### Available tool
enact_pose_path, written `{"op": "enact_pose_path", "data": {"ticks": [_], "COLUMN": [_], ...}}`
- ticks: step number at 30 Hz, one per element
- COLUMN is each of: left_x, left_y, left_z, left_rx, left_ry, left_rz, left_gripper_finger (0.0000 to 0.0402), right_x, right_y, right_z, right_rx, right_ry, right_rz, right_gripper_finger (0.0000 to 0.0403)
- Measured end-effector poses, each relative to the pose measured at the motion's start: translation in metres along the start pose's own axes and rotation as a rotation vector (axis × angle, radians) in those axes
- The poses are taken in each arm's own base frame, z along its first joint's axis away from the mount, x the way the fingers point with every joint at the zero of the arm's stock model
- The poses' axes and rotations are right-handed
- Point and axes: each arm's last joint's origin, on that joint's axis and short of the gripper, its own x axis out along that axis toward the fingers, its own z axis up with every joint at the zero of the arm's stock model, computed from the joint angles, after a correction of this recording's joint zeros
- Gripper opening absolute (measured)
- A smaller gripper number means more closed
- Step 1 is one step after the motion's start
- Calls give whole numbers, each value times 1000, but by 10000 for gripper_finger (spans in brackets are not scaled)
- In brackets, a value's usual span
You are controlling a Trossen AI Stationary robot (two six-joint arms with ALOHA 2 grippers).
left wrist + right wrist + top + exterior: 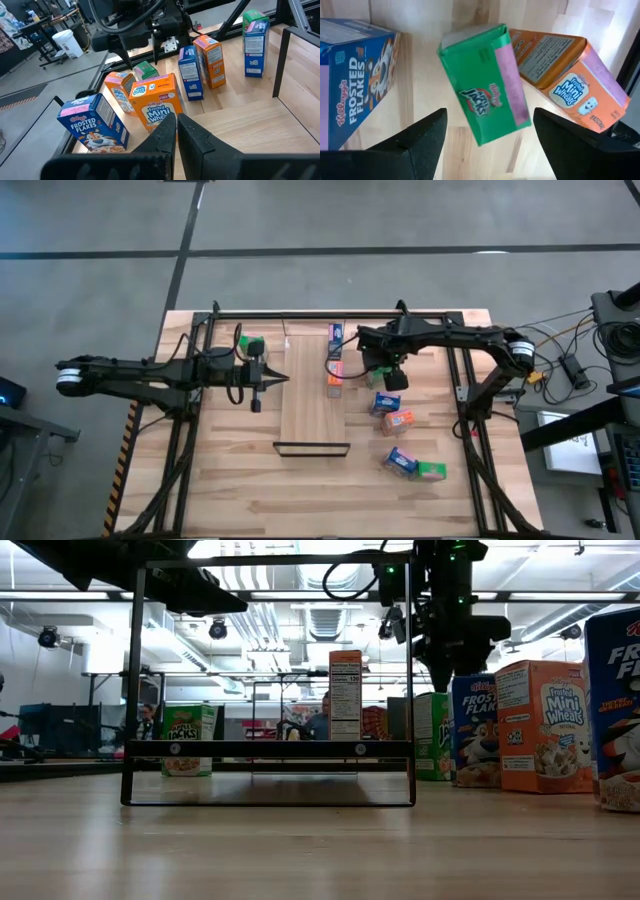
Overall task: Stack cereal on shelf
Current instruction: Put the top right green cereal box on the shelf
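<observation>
The shelf [312, 400] is a light wood panel in the table's middle, its dark lip [312, 448] at the near end. A blue box [335, 335] and an orange box [335, 372] stand along its right side. My right gripper [490, 117] is open above a green box [485, 85], one finger on either side and clear of it. The green box stands on the table between a blue box [355, 85] and an orange box [570, 70]. My left gripper [262, 380] is shut and empty, left of the shelf and pointing at it.
Another green box [250, 345] stands by my left arm. To the right of the shelf stand a blue box [385, 402], an orange box [398, 422], another blue box [400, 462] and a green box [432, 471]. A dark frame [270, 750] spans the shelf's near end.
</observation>
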Motion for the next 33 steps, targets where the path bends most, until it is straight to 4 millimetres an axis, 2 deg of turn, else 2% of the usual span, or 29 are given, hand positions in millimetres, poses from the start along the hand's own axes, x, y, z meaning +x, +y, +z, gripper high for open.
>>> {"op": "enact_pose_path", "data": {"ticks": [7, 13, 23, 29, 33], "left_x": [0, 0, 0, 0, 0], "left_y": [0, 0, 0, 0, 0], "left_z": [0, 0, -1, -1, -1], "left_rx": [5, 5, 5, 5, 5], "left_ry": [0, 0, 2, 2, 2], "left_rz": [0, -1, -1, -1, -1], "left_gripper_finger": [0, 0, 0, 0, 0], "right_x": [8, 20, 16, 14, 2], "right_y": [-2, 0, 1, 1, -1], "right_z": [6, 9, 6, 6, 7], "right_rx": [4, 4, 82, 100, 128], "right_ry": [-22, 1, 6, 9, 12], "right_rz": [14, 63, 65, 65, 65], "right_gripper_finger": [276, 249, 188, 181, 182]}}
